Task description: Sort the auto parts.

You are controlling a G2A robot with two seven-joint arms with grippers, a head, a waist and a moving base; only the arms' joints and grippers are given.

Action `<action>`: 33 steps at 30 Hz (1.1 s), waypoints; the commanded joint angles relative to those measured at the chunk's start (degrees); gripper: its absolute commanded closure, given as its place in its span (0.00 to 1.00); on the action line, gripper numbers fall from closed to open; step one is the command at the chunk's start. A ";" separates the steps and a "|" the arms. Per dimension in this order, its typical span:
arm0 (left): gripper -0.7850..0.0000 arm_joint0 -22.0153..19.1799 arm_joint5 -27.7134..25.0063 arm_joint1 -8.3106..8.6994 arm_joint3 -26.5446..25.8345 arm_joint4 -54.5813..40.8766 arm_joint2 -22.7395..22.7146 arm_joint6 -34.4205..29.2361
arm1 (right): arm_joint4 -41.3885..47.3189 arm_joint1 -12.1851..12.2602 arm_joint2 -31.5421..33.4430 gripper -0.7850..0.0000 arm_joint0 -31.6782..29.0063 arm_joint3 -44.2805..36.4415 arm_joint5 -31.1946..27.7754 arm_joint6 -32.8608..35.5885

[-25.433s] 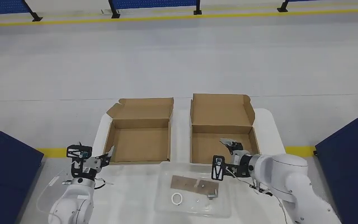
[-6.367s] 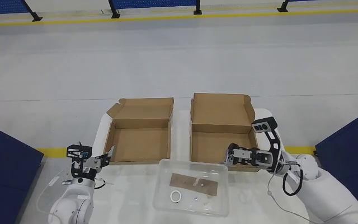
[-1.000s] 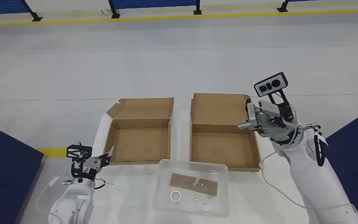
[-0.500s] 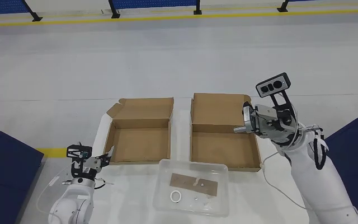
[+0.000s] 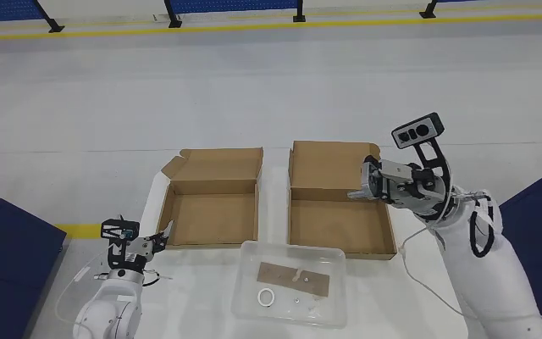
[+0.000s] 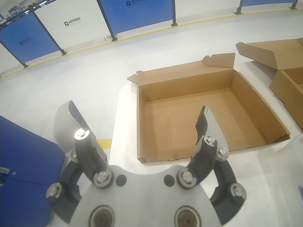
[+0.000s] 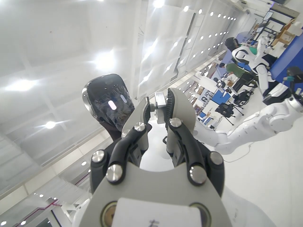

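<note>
Since half a second earlier, the right gripper (image 5: 356, 192) had slid a little toward the left box (image 5: 209, 219), while the left gripper (image 5: 163, 235) had stayed where it was.

From the top view, the right gripper hung above the rear part of the right box (image 5: 330, 225), near the fold of its raised lid. The left gripper sat over the table (image 5: 203, 280) by the left box's near outer corner. A clear tray (image 5: 292, 252) lay in front of both boxes, with a cardboard strip (image 5: 292, 280) and a white ring (image 5: 267, 297) inside, plus a few small bits too tiny to make out.

In the left wrist view, the left gripper (image 6: 137, 109) was spread wide with nothing between its fingers (image 6: 208, 128), and the left box (image 6: 184, 81) lay beyond it.

In the right wrist view, the right gripper (image 7: 157, 109) was closed down on a small blocky metal part (image 7: 159, 106), pinched at the tips of its fingers (image 7: 178, 109) with only the part's thickness between them.
</note>
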 commanded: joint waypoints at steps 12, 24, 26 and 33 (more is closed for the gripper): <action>0.00 0.00 0.00 0.00 0.00 0.00 0.00 0.00 | -10.36 1.10 7.84 1.00 -9.50 4.52 -0.43 3.68; 0.00 0.00 0.00 0.00 0.00 0.00 0.00 0.00 | -15.27 1.50 11.99 1.00 -15.21 4.49 -2.73 4.84; 0.00 0.00 0.00 0.00 0.00 0.00 0.00 0.00 | -15.27 1.50 11.99 1.00 -15.21 4.49 -2.73 4.84; 0.00 0.00 0.00 0.00 0.00 0.00 0.00 0.00 | -15.27 1.50 11.99 1.00 -15.21 4.49 -2.73 4.84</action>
